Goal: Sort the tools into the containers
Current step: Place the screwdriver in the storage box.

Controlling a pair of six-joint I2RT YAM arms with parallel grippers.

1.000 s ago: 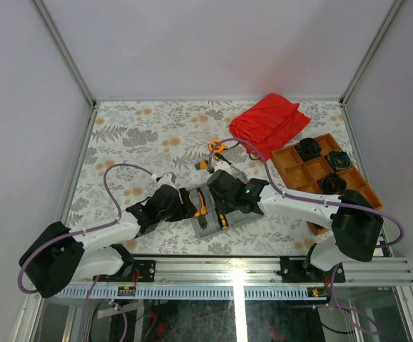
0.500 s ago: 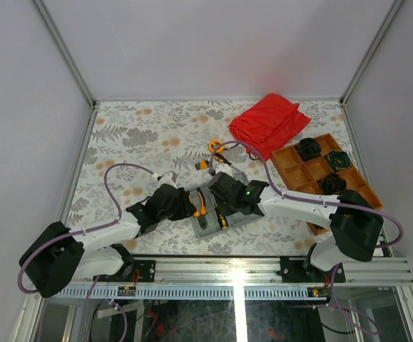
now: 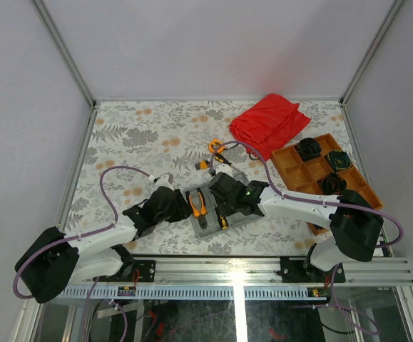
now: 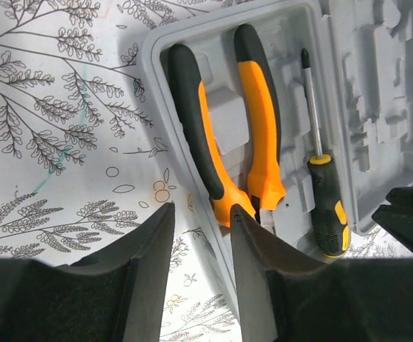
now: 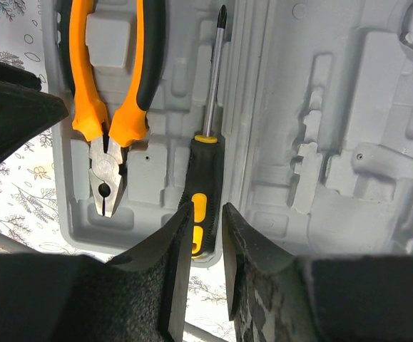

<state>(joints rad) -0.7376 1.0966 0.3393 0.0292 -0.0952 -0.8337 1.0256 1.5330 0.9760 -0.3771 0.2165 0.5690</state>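
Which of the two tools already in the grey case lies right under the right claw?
The screwdriver, the slim one with a black-and-yellow handle and a bare metal shaft. Its handle end sits between the right claw fingers; the orange-handled pliers lie one slot over.

Top view looks down from behind; both wrist views closely share the grey case (image 3: 210,206).

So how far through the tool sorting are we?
Partly done. The pliers and one screwdriver already lie in moulded slots of the grey case. Nothing is in hand: both sets of fingers hover over the case, gripping nothing. Left: at least two orange-and-black tools and an orange piece out on the table, behind the case.
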